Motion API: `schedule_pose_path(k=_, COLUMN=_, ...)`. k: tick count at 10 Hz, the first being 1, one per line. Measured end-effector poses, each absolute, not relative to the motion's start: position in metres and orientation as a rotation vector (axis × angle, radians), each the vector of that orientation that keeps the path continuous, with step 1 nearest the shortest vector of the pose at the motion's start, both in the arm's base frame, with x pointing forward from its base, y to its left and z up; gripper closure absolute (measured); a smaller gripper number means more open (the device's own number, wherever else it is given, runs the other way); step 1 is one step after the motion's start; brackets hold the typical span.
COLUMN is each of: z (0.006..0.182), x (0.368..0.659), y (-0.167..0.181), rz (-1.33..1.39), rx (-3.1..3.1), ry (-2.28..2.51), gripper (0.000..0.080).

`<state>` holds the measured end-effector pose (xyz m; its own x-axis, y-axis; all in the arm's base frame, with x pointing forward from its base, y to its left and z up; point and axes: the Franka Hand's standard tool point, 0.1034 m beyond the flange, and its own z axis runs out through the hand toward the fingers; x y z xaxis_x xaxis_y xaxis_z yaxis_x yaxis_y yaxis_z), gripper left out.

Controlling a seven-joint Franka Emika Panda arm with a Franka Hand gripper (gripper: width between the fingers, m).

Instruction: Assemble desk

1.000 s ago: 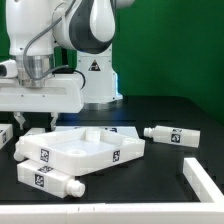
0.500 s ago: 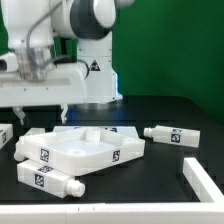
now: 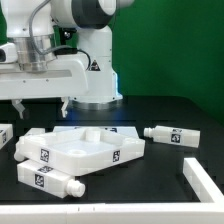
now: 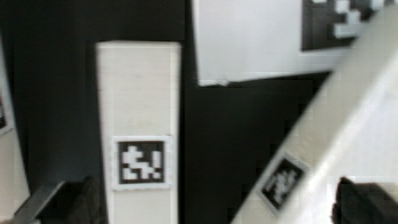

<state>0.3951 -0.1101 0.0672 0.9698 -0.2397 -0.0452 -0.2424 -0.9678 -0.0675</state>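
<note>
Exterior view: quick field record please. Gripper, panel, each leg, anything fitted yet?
gripper: open, empty, above the table at the exterior view's left
panel: lying rim up, mid-table
right leg: lying flat, apart from the panel
front leg: lying flat, close in front of the panel's left corner
rear leg: partly hidden behind the panel
edge leg: cut off by the picture's left edge
fitted: no leg seen in a socket
</note>
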Motion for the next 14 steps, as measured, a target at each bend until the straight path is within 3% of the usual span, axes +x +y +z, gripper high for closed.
schedule_pose_path(k=3, z=0.059, x=0.415, y=-0.082, rz=-0.052, rx=-3.042, ry=0.705, gripper=0.0151)
schedule_pose_path(k=7, z=0.053, x=0.404, y=-0.089, rz=-0.064, rx=-3.044, ry=0.726, gripper=0.0151)
schedule_pose_path(k=11, z=0.024, x=0.398, y=-0.090, rz=-0.204, rx=-3.080, ry=0.950, gripper=0.0151)
schedule_pose_path(k=14, z=0.019, x=0.405, y=-0.092, rz=-0.242, rx=-3.105, ry=0.933, gripper=0.0151)
